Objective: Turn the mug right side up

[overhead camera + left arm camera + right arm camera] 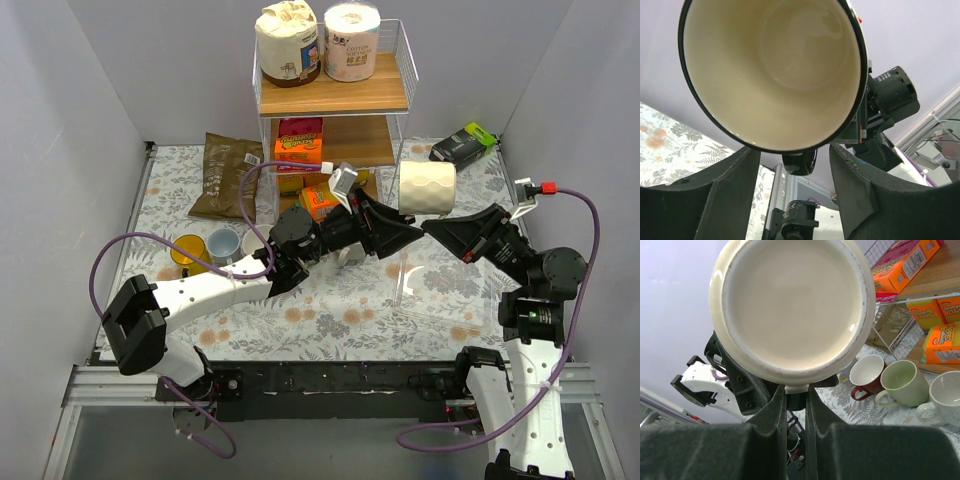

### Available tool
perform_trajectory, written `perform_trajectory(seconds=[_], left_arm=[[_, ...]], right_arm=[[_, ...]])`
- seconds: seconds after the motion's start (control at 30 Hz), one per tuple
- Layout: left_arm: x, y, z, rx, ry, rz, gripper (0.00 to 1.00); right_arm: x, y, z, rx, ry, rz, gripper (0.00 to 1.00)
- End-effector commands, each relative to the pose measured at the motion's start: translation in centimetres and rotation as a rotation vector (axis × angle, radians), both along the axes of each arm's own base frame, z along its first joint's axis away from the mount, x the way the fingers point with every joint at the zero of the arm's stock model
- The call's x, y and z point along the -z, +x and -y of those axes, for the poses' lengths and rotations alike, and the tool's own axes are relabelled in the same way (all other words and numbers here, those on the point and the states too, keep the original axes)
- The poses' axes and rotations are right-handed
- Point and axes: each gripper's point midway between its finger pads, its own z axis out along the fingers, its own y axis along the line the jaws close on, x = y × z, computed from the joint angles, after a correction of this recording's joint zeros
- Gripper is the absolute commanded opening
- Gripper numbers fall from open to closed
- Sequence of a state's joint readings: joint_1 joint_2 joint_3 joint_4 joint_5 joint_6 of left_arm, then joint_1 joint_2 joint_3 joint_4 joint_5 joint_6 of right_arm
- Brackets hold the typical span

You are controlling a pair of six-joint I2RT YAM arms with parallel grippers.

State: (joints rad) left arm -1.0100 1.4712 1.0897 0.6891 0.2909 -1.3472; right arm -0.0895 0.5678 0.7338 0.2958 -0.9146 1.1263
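Note:
A cream mug (427, 187) hangs in the air over the middle of the table, lying on its side. My right gripper (440, 228) is shut on the mug's handle (796, 388). The right wrist view shows the mug's base (792, 305) just above my right gripper (796, 390). My left gripper (405, 235) faces the mug from the left and is open. In the left wrist view the mug's opening (772, 70) fills the top, with my left gripper (795, 170) spread wide just below the rim and holding nothing.
A wire shelf (335, 95) at the back holds toilet rolls and sponge boxes. A yellow cup (188, 250) and a pale mug (224, 243) stand at the left. A brown bag (225, 175) lies at the back left and a green-black pack (463, 143) at the back right. Red (867, 375), green (900, 382) and white (945, 395) mugs stand on the table.

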Motion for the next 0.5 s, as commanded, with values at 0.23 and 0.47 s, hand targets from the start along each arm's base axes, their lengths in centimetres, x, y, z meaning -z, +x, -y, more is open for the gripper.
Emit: perform_trajectory(seconds=[0.23, 0.47], left_arm=[[-4.2, -0.5, -1.2, 0.018, -0.14, -0.021, 0.41], [-4.1, -0.4, -1.4, 0.012, -0.141, -0.036, 0.11]], right_arm=[[-0.5, -1.2, -0.3, -0.011, -0.016, 0.159, 0.01], [0.2, -1.1, -0.3, -0.01, -0.022, 0.15, 0.01]])
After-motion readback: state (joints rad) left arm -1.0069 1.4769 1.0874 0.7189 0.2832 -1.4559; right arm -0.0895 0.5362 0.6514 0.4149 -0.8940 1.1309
